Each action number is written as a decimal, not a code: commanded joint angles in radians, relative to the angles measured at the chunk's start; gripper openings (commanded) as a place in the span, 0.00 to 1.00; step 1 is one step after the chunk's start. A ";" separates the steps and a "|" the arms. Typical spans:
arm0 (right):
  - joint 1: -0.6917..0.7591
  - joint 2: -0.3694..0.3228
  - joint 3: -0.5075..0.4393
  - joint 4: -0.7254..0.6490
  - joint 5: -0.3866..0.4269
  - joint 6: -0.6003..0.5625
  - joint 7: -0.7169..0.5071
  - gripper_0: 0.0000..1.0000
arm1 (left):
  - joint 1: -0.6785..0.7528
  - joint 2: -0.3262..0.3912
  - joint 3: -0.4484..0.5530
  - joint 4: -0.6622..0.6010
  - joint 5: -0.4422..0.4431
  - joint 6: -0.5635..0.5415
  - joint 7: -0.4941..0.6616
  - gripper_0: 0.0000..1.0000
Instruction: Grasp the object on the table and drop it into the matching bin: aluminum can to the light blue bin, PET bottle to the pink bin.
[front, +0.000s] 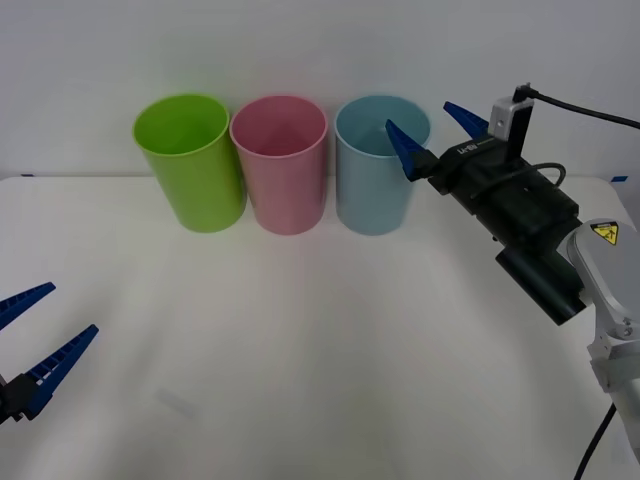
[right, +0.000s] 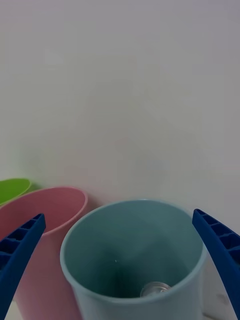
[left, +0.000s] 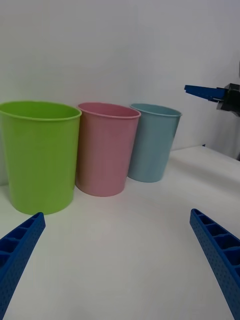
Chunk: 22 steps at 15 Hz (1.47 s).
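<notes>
The light blue bin (front: 376, 165) stands at the right end of a row of three at the back of the white table (front: 300, 340). My right gripper (front: 436, 126) hovers open just above and to the right of its rim, nothing between its fingers. Looking down from the right wrist, the aluminum can (right: 154, 289) lies at the bottom of the light blue bin (right: 135, 250), its shiny top showing. The pink bin (front: 280, 162) stands just left of the blue one. My left gripper (front: 35, 335) waits open above the table's near left.
A green bin (front: 190, 160) stands at the left end of the row, touching the pink bin. A plain white wall rises behind the bins. The right arm's black body (front: 525, 225) and cable reach over the table's right side.
</notes>
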 joint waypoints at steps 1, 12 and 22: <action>0.092 -0.045 -0.008 -0.082 -0.032 -0.044 0.011 1.00 | 0.000 0.000 0.000 0.000 0.000 0.000 0.000 1.00; 0.416 -0.065 -0.249 -0.162 -0.030 -0.457 0.275 1.00 | 0.000 0.000 0.000 0.000 0.000 0.000 0.000 1.00; 0.528 -0.063 -0.443 -0.087 -0.050 -0.768 0.333 1.00 | 0.000 0.000 0.000 0.000 0.000 0.000 0.000 1.00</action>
